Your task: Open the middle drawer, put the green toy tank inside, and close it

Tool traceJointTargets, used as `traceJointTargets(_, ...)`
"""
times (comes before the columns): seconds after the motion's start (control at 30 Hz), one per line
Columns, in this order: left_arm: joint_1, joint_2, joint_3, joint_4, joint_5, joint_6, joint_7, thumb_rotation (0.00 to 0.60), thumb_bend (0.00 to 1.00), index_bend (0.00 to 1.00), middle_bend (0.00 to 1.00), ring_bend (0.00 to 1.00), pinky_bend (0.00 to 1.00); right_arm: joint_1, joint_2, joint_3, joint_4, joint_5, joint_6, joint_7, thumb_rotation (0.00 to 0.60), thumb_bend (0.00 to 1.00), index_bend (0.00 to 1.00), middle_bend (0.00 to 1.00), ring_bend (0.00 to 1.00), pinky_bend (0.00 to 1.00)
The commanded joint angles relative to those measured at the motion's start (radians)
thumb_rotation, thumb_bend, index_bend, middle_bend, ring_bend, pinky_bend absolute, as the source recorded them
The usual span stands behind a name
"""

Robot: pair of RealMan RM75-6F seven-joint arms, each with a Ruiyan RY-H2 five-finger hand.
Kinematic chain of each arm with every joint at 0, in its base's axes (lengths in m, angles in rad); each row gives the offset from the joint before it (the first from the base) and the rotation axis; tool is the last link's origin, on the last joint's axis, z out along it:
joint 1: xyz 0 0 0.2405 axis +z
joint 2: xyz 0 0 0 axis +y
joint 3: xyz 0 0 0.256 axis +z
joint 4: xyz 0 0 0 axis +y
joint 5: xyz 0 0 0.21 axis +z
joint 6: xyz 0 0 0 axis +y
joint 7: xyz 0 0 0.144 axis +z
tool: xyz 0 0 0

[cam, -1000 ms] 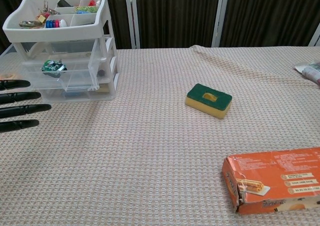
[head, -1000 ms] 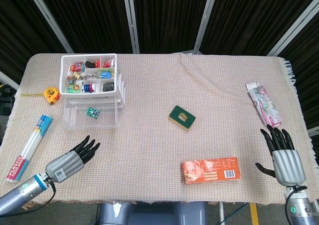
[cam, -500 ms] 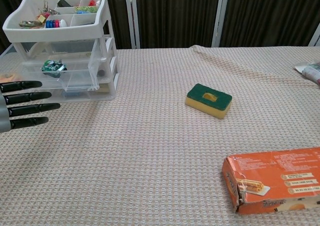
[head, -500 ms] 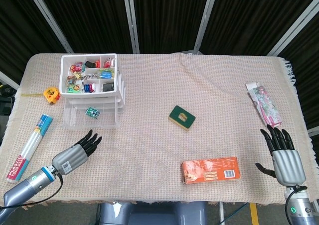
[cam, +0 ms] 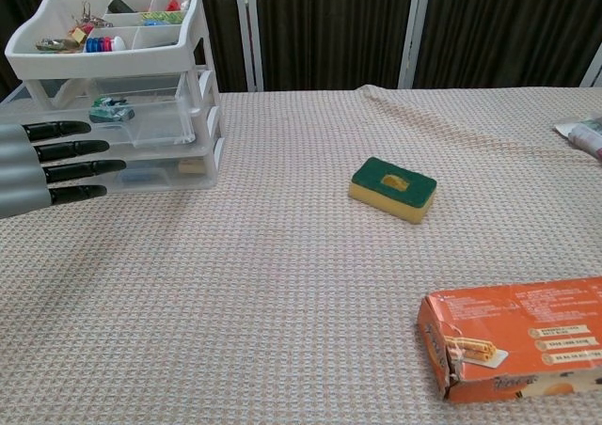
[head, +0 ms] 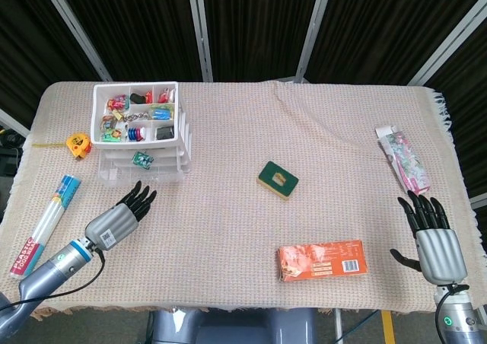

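My left hand, fingers straight and empty, lies just before the middle drawer front, tank inside.

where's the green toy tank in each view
Head view: green toy tank sits upper left, in the clear drawer just below the white organizer tray.
Chest view: upper left, in the clear drawer under the same tray, above the left hand.
Shared landmark: that tray.

Long pack at the table's left edge showing red lettering, seemingly "PLASTIC", print on the orange box staying too small to read
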Motion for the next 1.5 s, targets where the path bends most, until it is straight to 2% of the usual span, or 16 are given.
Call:
traceJointTargets(0.03, -0.001, 0.0, -0.008, 0.004, -0.011, -0.004, 0.002, 0.6, 1.0, 0.14, 0.0, 0.0, 0.07, 0.0, 0.0, 0.0, 0.0, -0.001, 0.0, 0.0, 0.6, 0.01, 0.09, 0.0, 0.0, 0.0)
traceJointTargets(0.73, -0.032, -0.057, -0.092, 0.08, -0.159, -0.047, 0.027, 0.6, 1.0, 0.14, 0.0, 0.0, 0.07, 0.0, 0.002, -0.002, -0.004, -0.001, -0.003, 0.002, 0.6, 0.01, 0.09, 0.0, 0.0, 0.0)
traceJointTargets(1.17, -0.053, -0.096, -0.122, 0.106, -0.273, -0.074, 0.101, 0.6, 1.0, 0.14, 0.0, 0.0, 0.07, 0.001, 0.005, -0.001, -0.007, 0.006, -0.008, 0.009, 0.6, 0.01, 0.09, 0.0, 0.0, 0.0)
traceJointTargets(1.5, -0.055, -0.093, -0.118, 0.099, -0.293, -0.066, 0.085, 0.6, 1.0, 0.13, 0.0, 0.0, 0.07, 0.001, 0.006, -0.001, -0.009, 0.005, -0.009, 0.008, 0.6, 0.01, 0.09, 0.0, 0.0, 0.0)
